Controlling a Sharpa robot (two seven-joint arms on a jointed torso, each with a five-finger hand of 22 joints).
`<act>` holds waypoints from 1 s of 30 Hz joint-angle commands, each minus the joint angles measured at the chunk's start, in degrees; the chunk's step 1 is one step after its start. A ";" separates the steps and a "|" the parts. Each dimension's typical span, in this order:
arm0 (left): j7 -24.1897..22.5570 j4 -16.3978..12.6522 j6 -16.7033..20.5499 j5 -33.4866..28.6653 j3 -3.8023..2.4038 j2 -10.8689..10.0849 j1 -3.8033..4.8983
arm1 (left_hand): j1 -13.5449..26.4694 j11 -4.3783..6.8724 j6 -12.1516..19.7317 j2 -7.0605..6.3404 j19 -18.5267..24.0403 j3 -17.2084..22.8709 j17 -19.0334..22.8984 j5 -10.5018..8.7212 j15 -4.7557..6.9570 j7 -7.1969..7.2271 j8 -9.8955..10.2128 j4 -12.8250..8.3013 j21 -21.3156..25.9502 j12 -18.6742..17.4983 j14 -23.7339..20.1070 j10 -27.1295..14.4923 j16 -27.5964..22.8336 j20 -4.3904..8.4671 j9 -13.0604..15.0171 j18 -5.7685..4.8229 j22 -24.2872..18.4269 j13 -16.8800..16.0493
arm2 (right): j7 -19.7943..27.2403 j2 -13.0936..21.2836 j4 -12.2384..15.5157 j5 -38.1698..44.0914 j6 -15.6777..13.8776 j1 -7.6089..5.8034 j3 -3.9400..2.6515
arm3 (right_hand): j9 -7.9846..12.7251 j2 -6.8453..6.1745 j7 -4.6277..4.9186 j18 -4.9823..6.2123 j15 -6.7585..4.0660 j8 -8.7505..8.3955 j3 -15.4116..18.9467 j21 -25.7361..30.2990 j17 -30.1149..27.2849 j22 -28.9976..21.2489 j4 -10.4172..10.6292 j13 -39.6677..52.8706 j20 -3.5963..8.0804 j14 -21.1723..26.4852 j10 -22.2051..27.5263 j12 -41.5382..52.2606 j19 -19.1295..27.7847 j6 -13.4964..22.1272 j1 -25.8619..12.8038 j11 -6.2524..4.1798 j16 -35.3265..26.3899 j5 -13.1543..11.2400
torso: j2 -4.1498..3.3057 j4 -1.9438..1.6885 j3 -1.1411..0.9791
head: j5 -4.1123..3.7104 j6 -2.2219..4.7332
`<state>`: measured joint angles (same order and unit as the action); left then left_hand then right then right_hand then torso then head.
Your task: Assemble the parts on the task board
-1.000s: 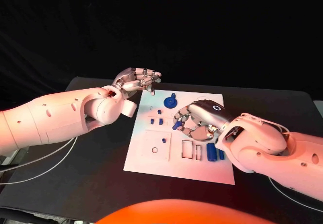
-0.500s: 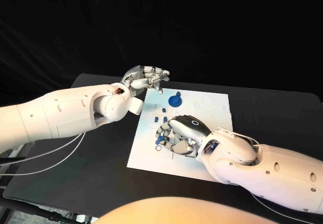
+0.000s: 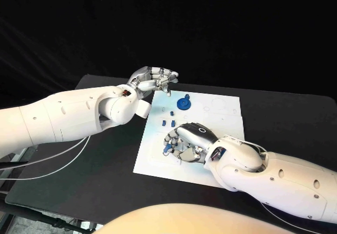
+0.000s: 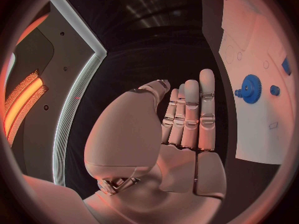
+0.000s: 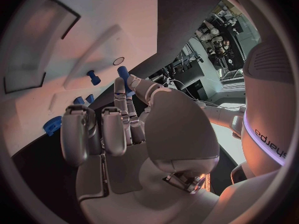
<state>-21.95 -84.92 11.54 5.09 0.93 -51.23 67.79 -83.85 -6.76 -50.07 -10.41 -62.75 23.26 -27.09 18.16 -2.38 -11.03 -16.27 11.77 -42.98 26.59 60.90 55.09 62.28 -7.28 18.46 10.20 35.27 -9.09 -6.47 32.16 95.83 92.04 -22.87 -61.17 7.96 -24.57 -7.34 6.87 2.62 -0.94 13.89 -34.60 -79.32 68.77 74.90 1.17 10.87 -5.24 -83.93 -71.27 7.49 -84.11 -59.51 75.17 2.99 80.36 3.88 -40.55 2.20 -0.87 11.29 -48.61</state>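
Risk lies with the right hand [image 3: 188, 141], low over the task board's [image 3: 223, 113] near-left area pinching a small blue peg [image 5: 122, 76] between thumb and finger, since misalignment could jam or drop it, while the left hand [image 3: 151, 79] hovers empty, fingers together.

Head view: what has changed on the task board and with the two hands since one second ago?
The right hand has moved across the task board toward the robot's left, still pinching a small blue part in its fingers. The left hand stays curled at the board's far left corner, holding nothing. The blue gear has not moved; the camera itself shifted.
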 commanded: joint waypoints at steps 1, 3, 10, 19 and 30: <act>-0.31 -0.07 -1.02 -0.25 -0.04 0.14 0.05 | 0.18 -0.09 0.33 -0.32 0.37 0.44 0.07 0.12 -0.03 0.23 -0.19 -0.05 0.27 0.21 -0.29 -0.48 -0.31 0.02 0.06 0.34 -0.08 -0.08 | 0.21 -0.18 -0.34 1.07 1.63 0.10 0.04 | -2.44 0.18 -0.03 -0.35 -0.25 1.70 -0.32 0.23 -0.09 11.42 0.11 -0.01 0.45 -2.09 -0.07 -0.12 -1.77 -0.47 -0.15 0.18 0.22 0.39 | 0.04 0.04 -0.03 | 0.04 -0.13; -0.30 -0.06 -1.03 -0.25 -0.04 0.15 0.05 | 0.18 -0.09 0.33 -0.32 0.37 0.44 0.07 0.12 -0.03 0.23 -0.19 -0.05 0.27 0.21 -0.29 -0.48 -0.31 0.02 0.06 0.34 -0.08 -0.08 | 0.01 -0.21 -0.51 1.31 2.01 0.12 0.06 | -2.44 0.18 -0.03 -0.35 -0.25 1.70 -0.32 0.23 -0.09 11.42 0.11 -0.01 0.45 -2.09 -0.07 -0.12 -1.77 -0.47 -0.15 0.18 0.22 0.39 | 0.01 -0.03 -0.05 | 0.06 -0.22; -0.28 -0.03 -1.00 -0.25 -0.04 0.11 0.05 | 0.18 -0.09 0.33 -0.32 0.37 0.44 0.07 0.12 -0.03 0.23 -0.19 -0.05 0.27 0.21 -0.29 -0.48 -0.31 0.02 0.06 0.34 -0.08 -0.08 | -0.36 -0.31 -0.87 1.69 3.67 0.14 0.11 | -2.50 0.16 0.02 -0.35 -0.23 1.73 -0.32 0.24 -0.07 11.42 0.10 -0.01 0.45 -2.09 -0.06 -0.16 -1.76 -0.39 -0.20 0.22 0.24 0.47 | 0.03 -0.03 0.01 | 0.11 -0.32; -0.30 -0.01 -1.02 -0.25 -0.04 0.12 0.05 | 0.18 -0.09 0.33 -0.32 0.37 0.44 0.07 0.12 -0.03 0.23 -0.19 -0.05 0.27 0.21 -0.29 -0.48 -0.31 0.02 0.06 0.34 -0.08 -0.08 | -0.34 -0.84 -1.01 1.79 4.22 0.30 0.27 | -2.52 0.16 0.04 -0.36 -0.22 1.74 -0.31 0.19 -0.04 11.44 0.11 -0.01 0.44 -2.10 -0.06 -0.17 -1.79 -0.37 -0.23 0.23 0.25 0.48 | 0.01 -0.04 -0.02 | 0.19 -0.46; -0.28 -0.04 -1.07 -0.25 -0.04 0.07 0.05 | 0.18 -0.09 0.33 -0.32 0.37 0.44 0.07 0.12 -0.03 0.23 -0.19 -0.05 0.27 0.21 -0.29 -0.48 -0.31 0.02 0.06 0.34 -0.08 -0.08 | -1.53 -1.48 -1.78 3.00 3.93 0.52 0.34 | -2.58 0.18 0.05 -0.37 -0.20 1.77 -0.32 0.17 -0.06 11.45 0.11 0.00 0.43 -2.10 -0.07 -0.20 -1.79 -0.32 -0.26 0.25 0.24 0.53 | -0.03 -0.06 -0.01 | 0.29 -0.60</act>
<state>-21.89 -84.86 11.42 5.09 0.93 -51.24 67.79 -83.85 -6.76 -50.07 -10.41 -62.75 23.26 -27.10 18.16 -2.38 -11.03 -16.27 11.77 -42.98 26.59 60.90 55.09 62.28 -7.28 18.46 10.20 35.28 -9.08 -7.15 30.82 94.11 93.57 -19.92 -60.79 8.24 -24.58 -7.79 6.92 2.62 -0.94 13.89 -34.70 -79.32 68.77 74.93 1.27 10.88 -5.24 -83.93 -71.29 7.49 -84.11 -59.56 74.74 3.01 80.36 4.11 -40.53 2.15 -0.87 11.54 -49.20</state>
